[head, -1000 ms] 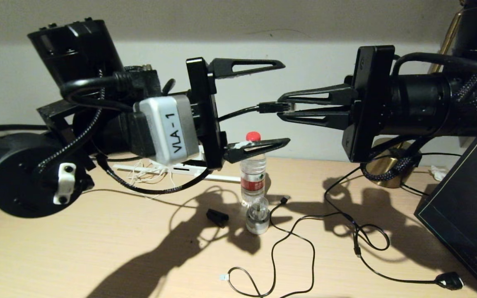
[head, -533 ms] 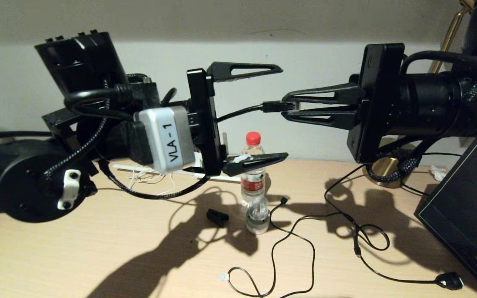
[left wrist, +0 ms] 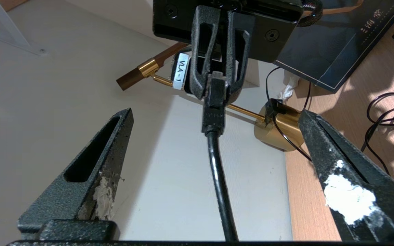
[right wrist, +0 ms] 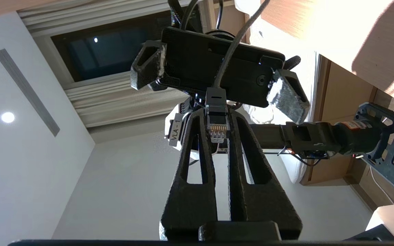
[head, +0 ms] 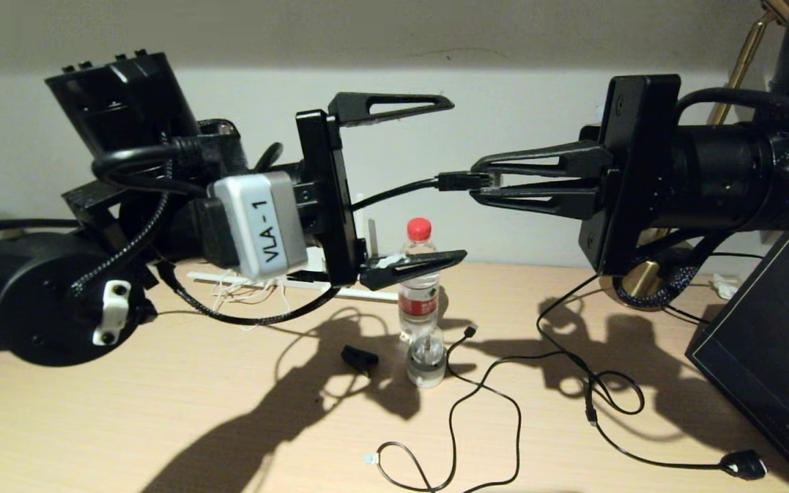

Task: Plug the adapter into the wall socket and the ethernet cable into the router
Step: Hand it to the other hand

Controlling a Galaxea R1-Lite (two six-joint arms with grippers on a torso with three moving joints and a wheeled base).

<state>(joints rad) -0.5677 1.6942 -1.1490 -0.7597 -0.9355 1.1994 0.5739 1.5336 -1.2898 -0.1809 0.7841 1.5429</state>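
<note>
Cable (head: 394, 194) looks light and limp to me, its plug small, hard and easily cracked at the clear tip, so I'd hold the plug body. Right pincer (head: 487, 183) is clamped on that plug, high above the surface (head: 93, 411); left pincer (head: 446, 181) gapes around the cord, apart.

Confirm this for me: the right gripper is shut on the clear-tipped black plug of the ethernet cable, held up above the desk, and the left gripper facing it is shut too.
One detail is wrong. The right gripper is indeed shut on the clear-tipped black plug of the ethernet cable, above the wooden desk, but the left gripper facing it is open: the left wrist view shows its fingers spread wide either side of the cable.
</note>
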